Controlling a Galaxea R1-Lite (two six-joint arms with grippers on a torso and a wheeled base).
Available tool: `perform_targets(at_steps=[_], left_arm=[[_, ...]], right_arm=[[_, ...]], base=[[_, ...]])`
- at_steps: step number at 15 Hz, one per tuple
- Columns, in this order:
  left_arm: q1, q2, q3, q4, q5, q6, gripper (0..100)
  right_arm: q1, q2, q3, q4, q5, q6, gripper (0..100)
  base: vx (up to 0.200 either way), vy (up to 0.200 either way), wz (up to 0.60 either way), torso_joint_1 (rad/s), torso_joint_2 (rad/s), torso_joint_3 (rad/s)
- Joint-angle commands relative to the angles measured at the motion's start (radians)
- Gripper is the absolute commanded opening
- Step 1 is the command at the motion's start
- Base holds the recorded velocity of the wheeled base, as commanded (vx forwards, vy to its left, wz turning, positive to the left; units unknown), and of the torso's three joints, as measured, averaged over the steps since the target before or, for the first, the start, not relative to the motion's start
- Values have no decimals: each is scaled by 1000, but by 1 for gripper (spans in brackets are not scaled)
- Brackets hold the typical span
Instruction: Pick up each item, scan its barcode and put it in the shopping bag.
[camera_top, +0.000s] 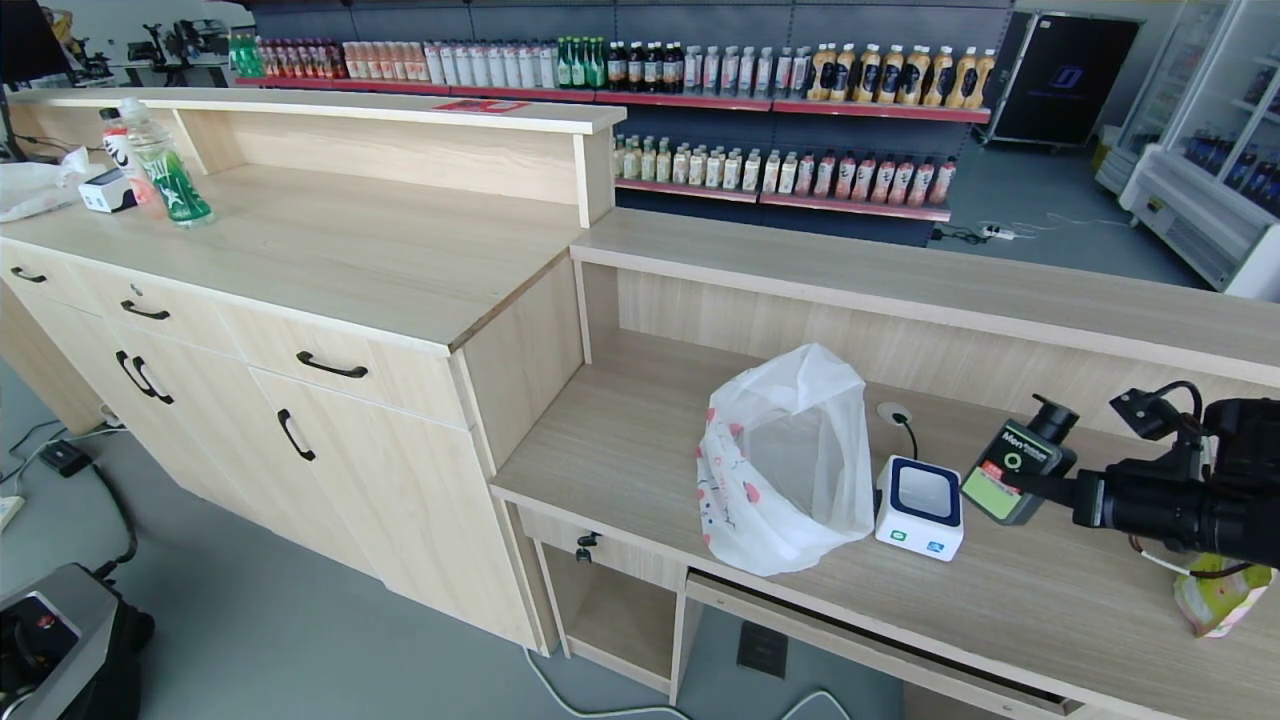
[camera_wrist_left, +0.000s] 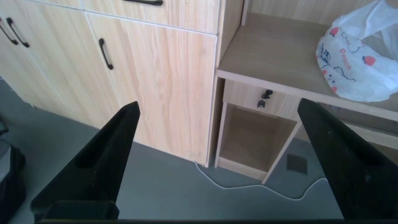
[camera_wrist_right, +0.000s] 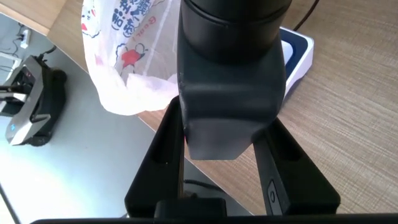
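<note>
A dark bottle (camera_top: 1030, 440) with a green label hangs tilted over the low desk, just right of the scanner (camera_top: 920, 505), a small white box with a blue-rimmed window. My right gripper (camera_top: 1020, 482) is shut on the bottle's body. In the right wrist view the bottle (camera_wrist_right: 230, 74) sits between the fingers (camera_wrist_right: 163, 168), with the scanner (camera_wrist_right: 293, 51) and the shopping bag (camera_wrist_right: 124, 56) beyond it. The white shopping bag (camera_top: 785, 460) stands open on the desk, left of the scanner. My left gripper (camera_wrist_left: 217, 168) is open, held over the floor in front of the cabinets.
A yellow-green pouch (camera_top: 1220, 598) lies on the desk (camera_top: 620, 440) under my right arm. On the higher counter (camera_top: 350, 250) at the far left stand two bottles (camera_top: 160, 160), another small scanner (camera_top: 105, 190) and a crumpled plastic bag (camera_top: 30, 185). Drink shelves fill the background.
</note>
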Motion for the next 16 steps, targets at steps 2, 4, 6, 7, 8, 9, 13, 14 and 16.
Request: perform_targets(at_steps=[2, 4, 6, 7, 8, 9, 13, 14, 16], left_arm=[[0, 1, 0, 0, 0, 0, 100], [0, 1, 0, 0, 0, 0, 100], [0, 1, 0, 0, 0, 0, 100], [0, 1, 0, 0, 0, 0, 100], [0, 1, 0, 0, 0, 0, 100], [0, 1, 0, 0, 0, 0, 100], [2, 1, 0, 0, 0, 0, 100], [2, 1, 0, 0, 0, 0, 100], [0, 1, 0, 0, 0, 0, 100]], right_arm=[[0, -1, 3, 0, 1, -11, 0], [-3, -1, 10, 2, 1, -19, 0], [-5, -4, 14, 0, 1, -21, 0], [-9, -4, 17, 0, 1, -21, 0], [-11, -4, 17, 0, 1, -25, 0], [-15, -6, 17, 0, 1, -27, 0], [-29, -19, 32, 0, -1, -30, 0], [-34, -22, 43, 2, -1, -41, 0], [-41, -26, 53, 0, -3, -57, 0]], base=[[0, 0, 0, 0, 0, 0], [0, 0, 0, 0, 0, 0], [0, 0, 0, 0, 0, 0], [0, 0, 0, 0, 0, 0], [0, 0, 0, 0, 0, 0], [0, 0, 0, 0, 0, 0], [0, 0, 0, 0, 0, 0], [0, 0, 0, 0, 0, 0], [0, 0, 0, 0, 0, 0]])
